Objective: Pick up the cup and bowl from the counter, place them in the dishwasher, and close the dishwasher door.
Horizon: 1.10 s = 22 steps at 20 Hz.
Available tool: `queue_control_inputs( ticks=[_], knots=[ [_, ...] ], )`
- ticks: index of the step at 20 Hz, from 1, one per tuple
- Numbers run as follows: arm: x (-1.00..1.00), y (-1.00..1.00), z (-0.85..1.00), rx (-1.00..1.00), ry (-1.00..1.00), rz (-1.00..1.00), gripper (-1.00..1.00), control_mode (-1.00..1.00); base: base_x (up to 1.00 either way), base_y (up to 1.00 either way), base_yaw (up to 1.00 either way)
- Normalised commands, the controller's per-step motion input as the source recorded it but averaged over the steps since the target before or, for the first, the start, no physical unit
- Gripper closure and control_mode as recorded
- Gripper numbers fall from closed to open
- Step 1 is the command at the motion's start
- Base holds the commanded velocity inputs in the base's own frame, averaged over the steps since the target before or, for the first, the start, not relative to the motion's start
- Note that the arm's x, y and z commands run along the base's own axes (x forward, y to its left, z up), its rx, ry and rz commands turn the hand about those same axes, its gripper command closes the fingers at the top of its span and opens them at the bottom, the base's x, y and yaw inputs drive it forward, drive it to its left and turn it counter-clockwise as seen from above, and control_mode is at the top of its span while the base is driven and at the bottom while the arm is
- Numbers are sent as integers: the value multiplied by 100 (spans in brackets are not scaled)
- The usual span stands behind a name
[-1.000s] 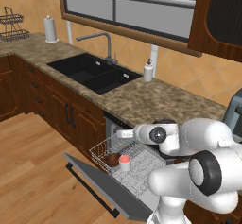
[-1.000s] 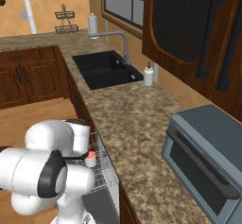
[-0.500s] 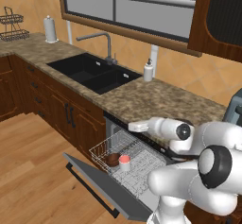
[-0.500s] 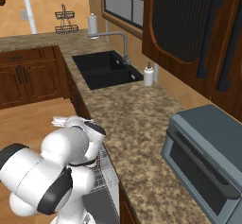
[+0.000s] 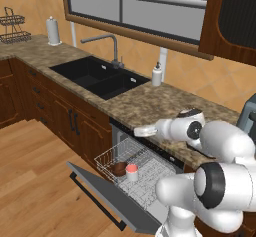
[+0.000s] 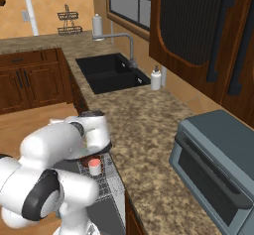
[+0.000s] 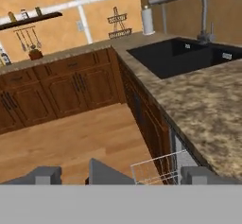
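Flanking sink [image 5: 100, 76] — faucet [image 5: 107, 46], soap dispenser [image 5: 157, 74]

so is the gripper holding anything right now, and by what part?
Nothing. The gripper is open and empty; the cup and bowl sit in the dishwasher rack.

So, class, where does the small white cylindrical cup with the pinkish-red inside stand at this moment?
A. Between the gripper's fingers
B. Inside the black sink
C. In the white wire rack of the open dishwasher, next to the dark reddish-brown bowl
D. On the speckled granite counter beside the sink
C: the small white cylindrical cup stands in the white wire rack beside the dark reddish-brown bowl.
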Motion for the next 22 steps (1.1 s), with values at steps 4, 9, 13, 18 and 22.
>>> queue_control_inputs(
  ticks=[4,9,13,18,22],
  knots=[
    [-31,-51,100,-31,65,-6,-100,-100,0,0,0],
    [-35,-47,100,-10,72,-2,-100,-100,0,0,0],
    [-54,-3,98,-3,18,0,-100,-100,0,0,0],
    [-51,-9,100,4,-1,3,-100,-100,0,0,0],
    [-51,-12,100,15,-10,6,-100,-100,0,0,0]
  ],
)
